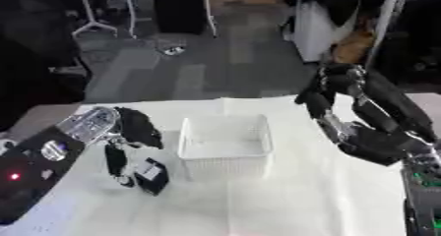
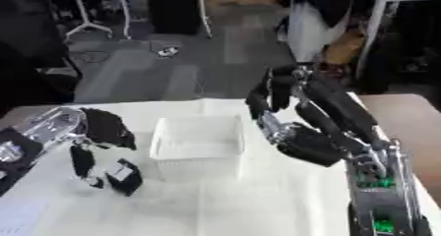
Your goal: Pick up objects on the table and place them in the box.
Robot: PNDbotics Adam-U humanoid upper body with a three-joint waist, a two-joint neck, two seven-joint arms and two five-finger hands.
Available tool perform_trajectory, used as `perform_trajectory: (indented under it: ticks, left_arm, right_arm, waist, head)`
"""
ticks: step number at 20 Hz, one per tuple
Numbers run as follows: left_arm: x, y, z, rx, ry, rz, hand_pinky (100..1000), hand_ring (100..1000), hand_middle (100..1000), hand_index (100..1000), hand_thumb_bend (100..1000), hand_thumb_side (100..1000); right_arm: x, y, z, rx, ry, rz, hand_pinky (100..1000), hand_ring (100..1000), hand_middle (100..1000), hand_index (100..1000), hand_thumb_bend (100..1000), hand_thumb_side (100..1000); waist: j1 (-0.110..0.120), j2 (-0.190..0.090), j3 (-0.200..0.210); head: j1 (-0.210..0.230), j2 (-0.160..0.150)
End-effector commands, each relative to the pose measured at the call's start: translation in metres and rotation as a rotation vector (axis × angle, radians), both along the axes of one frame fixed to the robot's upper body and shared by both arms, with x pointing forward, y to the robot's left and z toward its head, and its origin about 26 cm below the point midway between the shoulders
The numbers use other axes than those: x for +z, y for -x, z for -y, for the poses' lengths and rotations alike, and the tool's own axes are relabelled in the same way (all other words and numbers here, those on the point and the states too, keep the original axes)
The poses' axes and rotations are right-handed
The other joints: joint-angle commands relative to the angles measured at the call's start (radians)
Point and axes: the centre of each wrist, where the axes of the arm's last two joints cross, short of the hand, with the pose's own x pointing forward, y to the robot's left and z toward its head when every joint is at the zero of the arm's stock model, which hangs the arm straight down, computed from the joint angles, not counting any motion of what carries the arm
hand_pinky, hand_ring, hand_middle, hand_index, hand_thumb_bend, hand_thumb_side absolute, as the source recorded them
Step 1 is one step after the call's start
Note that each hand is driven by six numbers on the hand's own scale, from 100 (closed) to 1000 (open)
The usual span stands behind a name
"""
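Down at the left of the white-covered tabletop (image 1: 284,200), the left hand (image 1: 120,154) reaches onto the cloth with its fingers (image 1: 114,162) pointing downward beside a small black object (image 1: 151,175) that carries a pale label. The fingers hang close against that object's left side; they are open alongside it, not curled round it. The object sits on the cloth just left of the box (image 1: 226,145), near its front left corner but apart from it.

That box is a white mesh basket standing upright at the middle of the tabletop, its inside showing only white.

At the right, the right hand (image 2: 274,96) is raised above the far right edge of the tabletop, fingers bent downward and holding nothing. It hangs beyond the box's right rim, clear of it.
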Motion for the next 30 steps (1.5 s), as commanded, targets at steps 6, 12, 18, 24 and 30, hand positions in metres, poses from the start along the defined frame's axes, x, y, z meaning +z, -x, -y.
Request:
perform_trajectory:
  ticks: [6, 12, 18, 24, 30]
  left_arm:
    - [0.005, -0.003, -0.007, -0.075, -0.208, -0.179, 858, 828, 877, 972, 420, 778]
    - [-0.001, -0.004, -0.008, -0.085, -0.166, -0.18, 852, 820, 870, 964, 369, 822]
    - [-0.002, -0.006, -0.013, -0.072, -0.13, -0.178, 850, 818, 868, 963, 345, 840]
    - [-0.001, -0.007, -0.019, -0.055, -0.107, -0.176, 843, 809, 857, 948, 311, 859]
    - [0.0, -0.008, -0.028, -0.037, -0.04, -0.173, 837, 782, 831, 901, 165, 950]
  right_arm:
    - [0.01, 0.004, -0.004, 0.02, -0.008, 0.036, 393, 414, 499, 629, 100, 1000]
    - [0.011, 0.005, -0.005, 0.026, -0.01, 0.037, 392, 413, 499, 630, 100, 1000]
    - [0.011, 0.005, -0.006, 0.032, -0.008, 0.036, 393, 413, 499, 630, 100, 1000]
    - [0.011, 0.006, -0.007, 0.042, -0.007, 0.035, 392, 413, 498, 630, 100, 1000]
    - [0.011, 0.008, -0.008, 0.056, -0.029, 0.042, 389, 410, 491, 624, 100, 1000]
  waist:
    - [-0.001, -0.008, -0.004]
    - [-0.003, -0.006, -0.008]
    - [-0.003, -0.005, -0.012]
    - [-0.003, -0.003, -0.02]
    - [-0.002, -0.003, -0.026]
  head:
    - [0.013, 0.004]
    - [0.012, 0.006]
    - [0.006, 0.008]
    - [0.002, 0.011]
    - [-0.01, 0.016]
